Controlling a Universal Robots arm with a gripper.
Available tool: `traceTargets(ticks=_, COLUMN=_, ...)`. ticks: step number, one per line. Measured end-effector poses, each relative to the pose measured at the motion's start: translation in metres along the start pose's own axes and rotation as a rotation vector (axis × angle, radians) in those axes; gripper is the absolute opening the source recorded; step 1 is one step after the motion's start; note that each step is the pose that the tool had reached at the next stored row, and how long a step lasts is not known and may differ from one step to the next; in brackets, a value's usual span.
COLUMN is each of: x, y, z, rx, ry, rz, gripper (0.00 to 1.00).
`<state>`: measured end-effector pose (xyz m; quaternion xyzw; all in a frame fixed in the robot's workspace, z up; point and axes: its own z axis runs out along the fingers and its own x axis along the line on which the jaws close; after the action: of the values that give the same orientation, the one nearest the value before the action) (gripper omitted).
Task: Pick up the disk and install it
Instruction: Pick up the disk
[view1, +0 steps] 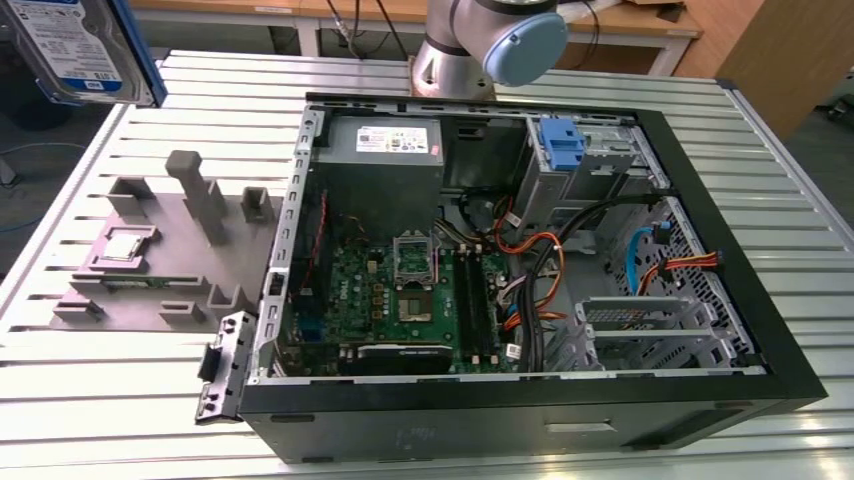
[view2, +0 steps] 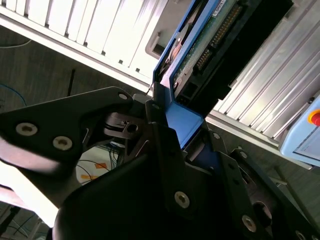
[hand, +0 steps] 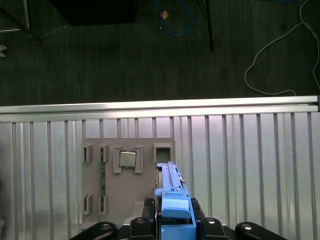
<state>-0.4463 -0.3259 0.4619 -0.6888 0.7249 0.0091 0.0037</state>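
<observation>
Second wrist view: black end effector (view2: 179, 131) clamps flat disk (view2: 205, 50) (blue plastic rails (view2: 187, 116)).

I see a ribbed aluminium table (view1: 80, 400) over a dark grey floor (hand: 125, 60). A blue cable (hand: 175, 33) and a white cable (hand: 254, 62) lie loose on the floor. Light wooden bench (view1: 641, 25) behind, wooden panel (view1: 787, 60) at the exterior view's right. Lighting even.

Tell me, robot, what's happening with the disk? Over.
Gripper shut on the disk. Disk in the air, clear of the grey tray. Computer case open, nothing blocking seen.
</observation>
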Motion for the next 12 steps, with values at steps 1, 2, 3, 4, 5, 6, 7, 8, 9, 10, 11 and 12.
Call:
traceTargets(ticks=1, x=0.0004, y=0.0, z=0.0, rx=0.0, ry=0.0, rz=0.0, gripper=0.37)
traceTargets(ticks=2, x=0.0009, y=0.0, z=0.0, rx=0.0001, ry=0.0, rz=0.0, gripper=0.37)
traceTargets(ticks=3, x=0.0016, y=-0.0001, z=0.0, rx=0.0, ry=0.0, rz=0.0, gripper=0.37)
traceTargets(ticks=4, x=0.0026, y=-0.0001, z=0.0, rx=0.0001, ry=0.0, rz=0.0, gripper=0.37)
traceTargets(ticks=5, x=0.0037, y=-0.0002, z=0.0, rx=0.0001, ry=-0.0001, rz=0.0, gripper=0.37)
traceTargets(ticks=6, x=0.0049, y=-0.0002, z=-0.0001, rx=0.0, ry=0.0, rz=0.0, gripper=0.37)
traceTargets(ticks=7, x=0.0059, y=-0.0003, z=-0.0001, rx=0.0001, ry=0.0, rz=0.0, gripper=0.37)
traceTargets(ticks=8, x=0.0067, y=-0.0003, z=-0.0001, rx=0.0001, ry=-0.0001, rz=0.0, gripper=0.37)
traceTargets(ticks=9, x=0.0069, y=-0.0003, z=-0.0001, rx=0.0001, ry=-0.0001, rz=0.0, gripper=0.37)
traceTargets(ticks=10, x=0.0069, y=-0.0003, z=-0.0001, rx=0.0002, ry=-0.0001, rz=0.0, gripper=0.37)
traceTargets(ticks=11, x=0.0069, y=-0.0003, z=-0.0001, rx=0.0001, ry=-0.0001, rz=0.0, gripper=0.37)
traceTargets(ticks=12, x=0.0071, y=-0.0003, z=-0.0001, rx=0.0001, ry=0.0, rz=0.0, gripper=0.37)
